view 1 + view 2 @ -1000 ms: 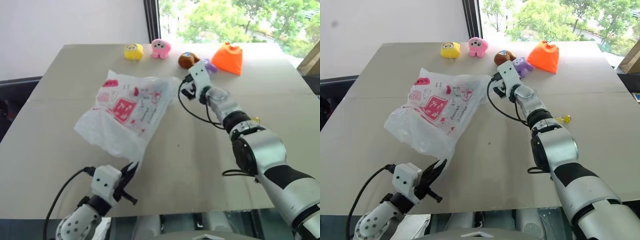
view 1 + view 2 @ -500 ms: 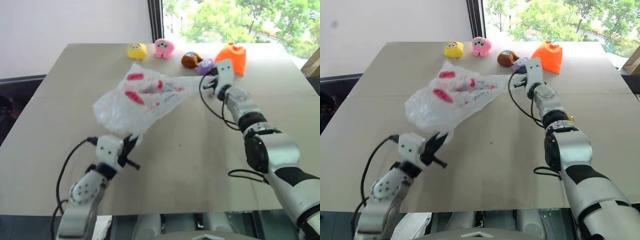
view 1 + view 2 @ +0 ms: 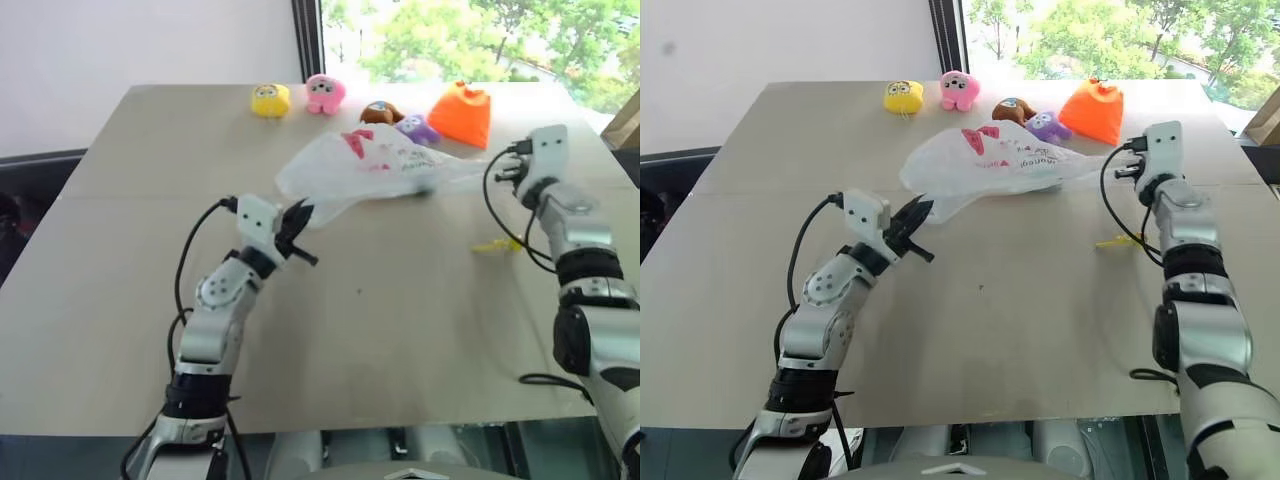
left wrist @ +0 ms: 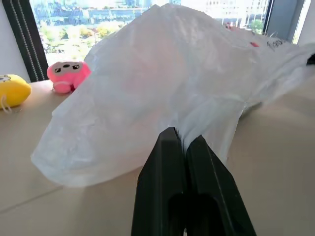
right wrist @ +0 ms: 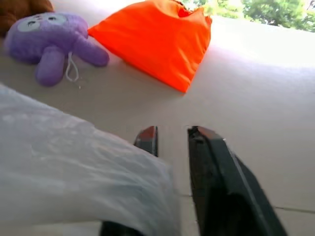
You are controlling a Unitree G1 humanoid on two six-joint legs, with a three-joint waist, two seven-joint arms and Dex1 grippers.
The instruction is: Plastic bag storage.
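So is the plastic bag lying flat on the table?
No. The plastic bag hangs stretched above the table, pinched by the left claw.

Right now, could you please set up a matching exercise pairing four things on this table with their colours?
Things:
1. plastic bag
2. cloth pouch
3. toy by the left end of the row
4. toy beside it

Colours:
a. pink
b. translucent white with red print
c. yellow
d. orange

Pairs: 1-b, 2-d, 3-c, 4-a
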